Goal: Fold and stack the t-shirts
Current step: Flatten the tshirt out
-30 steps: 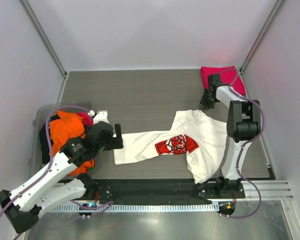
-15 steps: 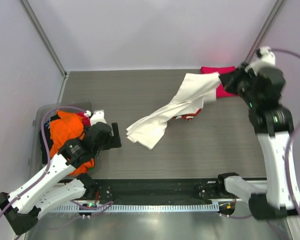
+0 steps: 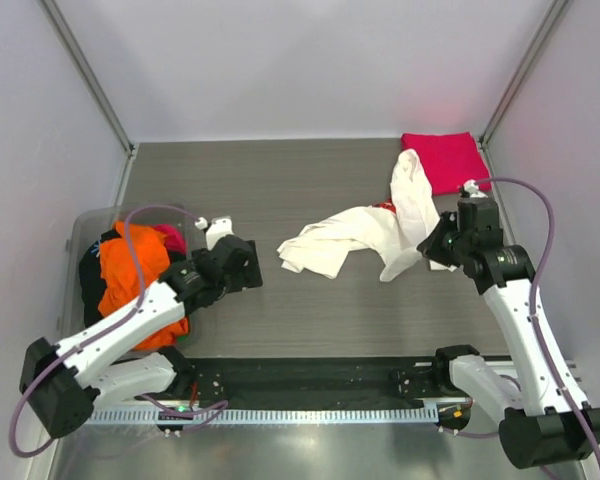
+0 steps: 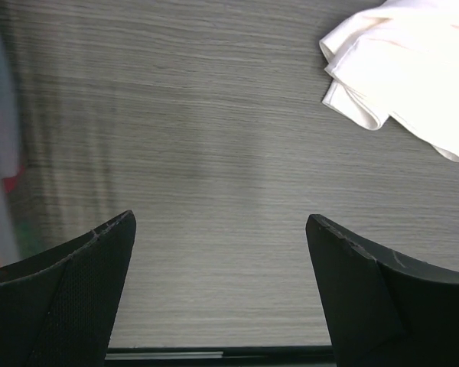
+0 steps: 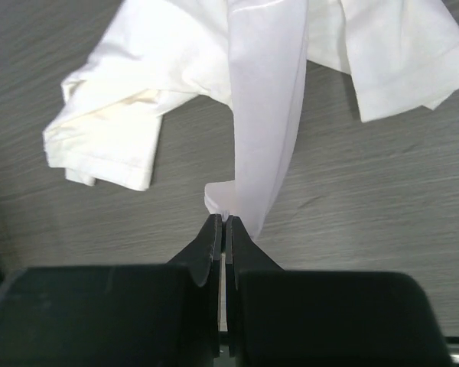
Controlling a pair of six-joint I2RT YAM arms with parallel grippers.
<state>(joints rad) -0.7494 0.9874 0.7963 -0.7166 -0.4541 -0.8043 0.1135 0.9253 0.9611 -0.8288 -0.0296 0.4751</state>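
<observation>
Grey table (image 3: 280, 180), white t-shirt (image 3: 350, 235), pink-red t-shirt (image 3: 442, 160), bin (image 3: 80, 225)

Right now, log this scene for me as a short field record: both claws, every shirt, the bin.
left claw: open, holding nothing, over the bare grey wood-grain table, short of the white shirt
right claw: shut on a fold of the white cloth t-shirt
white shirt: crumpled mid-table, unfolded, one strand drawn up to the right claw
pink-red folded t-shirt: flat at the far right corner
orange t-shirt: heaped in the clear plastic bin at left, dark cloth beside it
</observation>
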